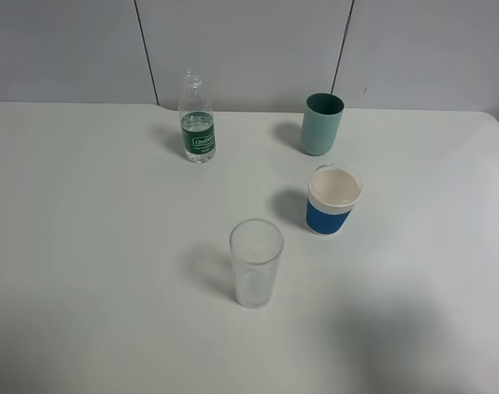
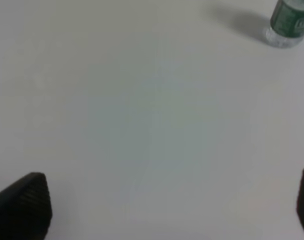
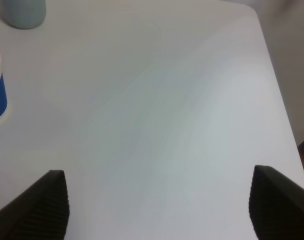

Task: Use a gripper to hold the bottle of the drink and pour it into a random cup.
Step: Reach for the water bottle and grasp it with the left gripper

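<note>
- High view: the bottle (image 1: 198, 127) stands upright at the back of the table (image 1: 85, 246), a little left of centre, well apart from the blue-banded cup (image 1: 334, 199), the teal cup (image 1: 322, 123) and the clear glass (image 1: 256, 263). Neither arm shows here.
- Left wrist view: the left gripper (image 2: 164, 205) hangs over bare table, fingers spread wide with nothing between them. The bottle sits in one corner (only its lower part shows). Best to centre it between the fingers first, then close on the label, below the narrow neck.
- Right wrist view: the right gripper (image 3: 159, 200) is likewise spread wide and empty, with the cup at the picture's edge.
</note>
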